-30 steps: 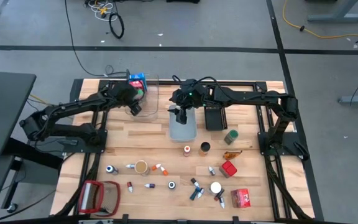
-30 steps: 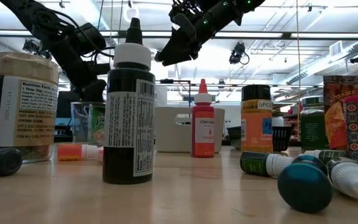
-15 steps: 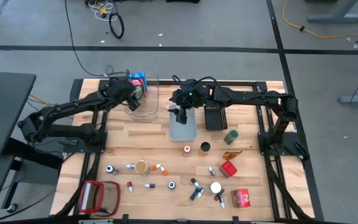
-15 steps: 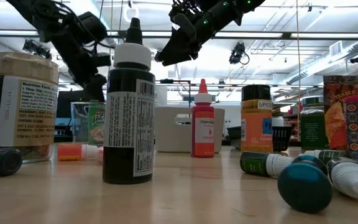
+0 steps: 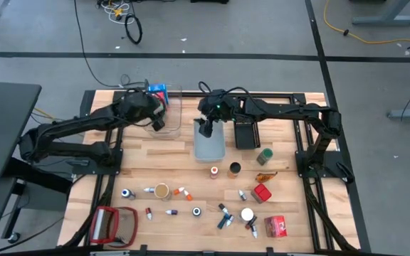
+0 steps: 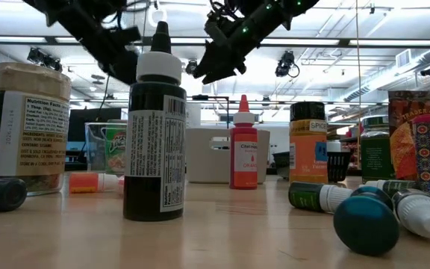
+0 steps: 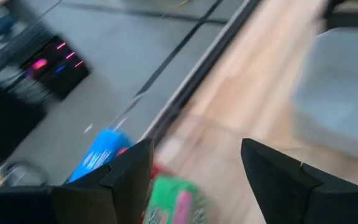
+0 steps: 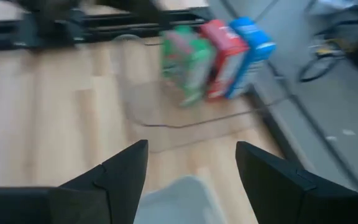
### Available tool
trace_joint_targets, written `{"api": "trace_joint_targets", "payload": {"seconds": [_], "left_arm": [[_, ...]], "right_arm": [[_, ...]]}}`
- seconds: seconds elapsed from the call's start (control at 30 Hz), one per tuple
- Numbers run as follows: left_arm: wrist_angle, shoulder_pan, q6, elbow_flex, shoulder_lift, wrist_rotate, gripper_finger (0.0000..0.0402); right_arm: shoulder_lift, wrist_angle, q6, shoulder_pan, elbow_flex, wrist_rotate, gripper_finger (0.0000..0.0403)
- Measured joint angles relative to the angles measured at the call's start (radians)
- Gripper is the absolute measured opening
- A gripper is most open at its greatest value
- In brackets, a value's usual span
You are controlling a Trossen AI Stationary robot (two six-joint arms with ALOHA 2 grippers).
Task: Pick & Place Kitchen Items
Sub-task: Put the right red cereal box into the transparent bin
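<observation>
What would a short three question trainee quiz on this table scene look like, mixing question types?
1. True or false: the left end effector holds a carton.
2. Which bin lies under the right end effector? A) black rectangular bin B) grey rectangular bin C) clear rectangular bin
3. Name the three carton colours standing in the clear bin.

Key: 1 false, it is open and empty. 2 B. 3 blue carton, red carton, green carton.

Bright, even overhead light from long ceiling strip lamps [image 6: 394, 41]; shadows on the pale wooden desk [image 5: 191, 160] stay faint. Both wrist views smear with motion blur; the low view's far background is soft.
</observation>
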Motion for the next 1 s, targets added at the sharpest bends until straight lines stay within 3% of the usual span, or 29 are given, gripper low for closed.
{"api": "trace_joint_targets", "payload": {"seconds": [0.23,0.4,0.63,0.87,1.0], "left_arm": [[0.021,-0.074,-0.015,0.008,-0.023,0.12,0.0254],[0.045,-0.113,-0.04,0.008,-0.023,0.142,0.0254],[0.045,-0.146,-0.068,0.008,-0.023,0.156,0.0254],[0.047,-0.158,-0.094,0.008,-0.023,0.183,0.0254],[0.05,-0.158,-0.094,0.008,-0.022,0.183,0.0254]], "right_arm": [[0.0,0.11,-0.061,-0.005,0.0,0.015,0.0253],[-0.002,0.113,-0.121,0.0,0.0,-0.093,0.0253],[-0.141,0.042,-0.155,0.094,-0.001,-0.139,0.0229],[-0.294,-0.245,0.074,0.229,0.0,-0.129,0.0225],[-0.311,-0.422,0.289,0.323,0.0,-0.056,0.0237]]}}
